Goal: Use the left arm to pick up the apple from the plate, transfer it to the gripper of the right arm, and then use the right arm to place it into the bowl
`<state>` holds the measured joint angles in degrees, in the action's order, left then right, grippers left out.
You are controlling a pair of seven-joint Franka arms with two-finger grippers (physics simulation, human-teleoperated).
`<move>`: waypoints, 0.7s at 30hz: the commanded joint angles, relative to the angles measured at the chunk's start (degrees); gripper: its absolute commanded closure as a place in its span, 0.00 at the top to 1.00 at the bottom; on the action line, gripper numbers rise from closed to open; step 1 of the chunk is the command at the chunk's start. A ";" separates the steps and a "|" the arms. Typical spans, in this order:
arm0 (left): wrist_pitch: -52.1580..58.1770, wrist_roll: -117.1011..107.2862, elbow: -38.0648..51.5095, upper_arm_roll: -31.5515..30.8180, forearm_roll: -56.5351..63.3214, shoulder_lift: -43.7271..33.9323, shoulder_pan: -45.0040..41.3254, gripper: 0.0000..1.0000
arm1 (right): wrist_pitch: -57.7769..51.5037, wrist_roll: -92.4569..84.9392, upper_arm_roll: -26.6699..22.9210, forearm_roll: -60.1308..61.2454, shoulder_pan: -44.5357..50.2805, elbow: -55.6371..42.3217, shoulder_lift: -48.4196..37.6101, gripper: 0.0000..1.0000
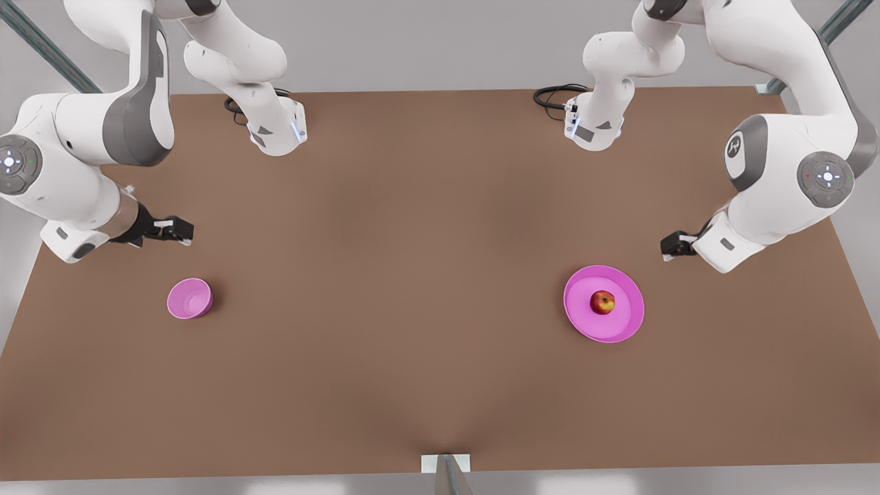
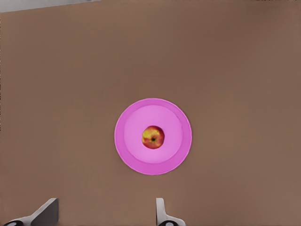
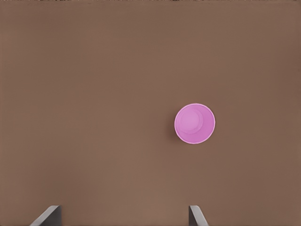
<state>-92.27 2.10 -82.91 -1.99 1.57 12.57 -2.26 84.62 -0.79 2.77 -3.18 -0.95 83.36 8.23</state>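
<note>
Front view. A plain matte brown bench (image 1: 412, 275) spans the scene, with a pale grey floor around it and grey metal struts at the far corners. No brand, label or legible writing appears; the arm joints carry only small lit indicator discs. The plate (image 1: 629, 323), a wide shallow magenta dish with a low rim, lies on the front view's right. The apple (image 1: 603, 302), small, red with yellow-orange patches, sits at the plate's centre. The left gripper (image 1: 670, 246) hangs above the bench near the plate's far side, apart from it; whether its fingers are parted cannot be told here. The bowl (image 1: 189, 298), small, deep and pink-purple, stands on the front view's left. The right gripper (image 1: 180, 230) hovers beyond the bowl, apart from it.

Left wrist view. The fingers (image 2: 47, 213) of the left gripper (image 2: 103, 216) stand wide apart and hold nothing. The plate (image 2: 127, 155) lies ahead of the fingertips, well clear of them, with the apple (image 2: 153, 137) at its centre, stem hollow facing the camera. Bare brown bench (image 2: 244, 70) surrounds the plate.

Right wrist view. The fingers (image 3: 196, 216) of the right gripper (image 3: 123, 217) are spread wide and empty. The bowl (image 3: 194, 123) stands upright ahead of the fingertips, toward the side of one finger, on the same brown bench (image 3: 94, 94).
</note>
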 commanded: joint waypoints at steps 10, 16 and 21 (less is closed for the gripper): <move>-42.29 -18.18 -24.05 -0.03 -5.52 11.42 -0.29 1.00 | 1.51 -0.36 -0.04 0.02 -0.10 -0.04 0.03 1.00; -53.45 -18.45 -32.66 -0.12 -5.61 13.80 -1.61 1.00 | 1.60 -1.50 -0.04 0.02 -0.10 -0.04 0.29 1.00; -53.72 -18.10 -33.37 -0.12 -5.52 15.03 -1.61 1.00 | 1.60 -1.50 -0.04 0.02 -0.01 -0.04 0.29 1.00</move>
<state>-140.52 -9.18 -116.21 -2.11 -4.04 27.59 -3.87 86.18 -1.41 2.72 -3.19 -0.98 83.35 8.58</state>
